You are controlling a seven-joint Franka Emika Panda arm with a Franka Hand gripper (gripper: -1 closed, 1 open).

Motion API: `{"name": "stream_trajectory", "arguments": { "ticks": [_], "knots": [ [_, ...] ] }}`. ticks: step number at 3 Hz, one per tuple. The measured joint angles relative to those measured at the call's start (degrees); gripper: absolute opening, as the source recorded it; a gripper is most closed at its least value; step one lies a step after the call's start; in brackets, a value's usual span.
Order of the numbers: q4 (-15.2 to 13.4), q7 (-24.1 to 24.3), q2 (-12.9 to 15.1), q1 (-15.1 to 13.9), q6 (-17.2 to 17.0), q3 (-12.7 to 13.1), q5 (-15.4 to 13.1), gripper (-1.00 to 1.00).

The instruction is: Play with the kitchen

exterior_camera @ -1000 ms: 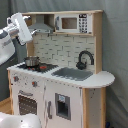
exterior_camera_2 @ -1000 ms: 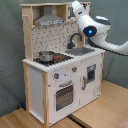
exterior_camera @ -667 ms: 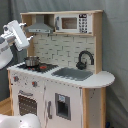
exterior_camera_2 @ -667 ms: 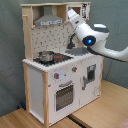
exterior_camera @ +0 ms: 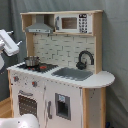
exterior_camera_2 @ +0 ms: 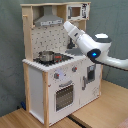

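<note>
**Inspector A:** Item one, location. The kitchen (exterior_camera: 62, 75) stands on a wooden floor before a grey curtain (exterior_camera: 116, 60). Its worktop (exterior_camera: 102, 79) carries a small pot (exterior_camera: 31, 61) on the hob end and a grey sink (exterior_camera: 75, 73) toward the rounded end, with the black faucet (exterior_camera: 85, 59) at the back edge behind the sink. The oven door (exterior_camera_2: 64, 96) sits in the front panel below the knobs (exterior_camera_2: 58, 76).

**Inspector B:** And the arm?

**Inspector A:** The single arm (exterior_camera_2: 92, 45) reaches over the worktop in the second exterior view. Its wrist end is raised above the hob end, near the hood (exterior_camera_2: 50, 21) and in front of the dotted backsplash (exterior_camera_2: 47, 40). In the first exterior view the gripper (exterior_camera: 9, 44) appears at the picture's left edge, outside the side wall of the kitchen and above worktop level.

**Inspector B:** Finger state?

**Inspector A:** It can be told from the first exterior view that they stand apart. Nothing is seen held.

**Inspector B:** The relation that governs the next move?

**Inspector A:** The pot lies below the gripper and farther back, toward the backsplash. In my judgement, any contact with the pot or hob requires a descent with a forward travel toward the backsplash. Gripper and kitchen appear apart; no contact is evident.
</note>
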Motion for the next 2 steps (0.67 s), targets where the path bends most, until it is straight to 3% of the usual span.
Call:
{"name": "stream_trajectory", "arguments": {
  "ticks": [2],
  "knots": [
    [-4.4, -6.4, -0.4, 8.9, 2.4, 2.7, 0.0, 1.00]
  ]
}}
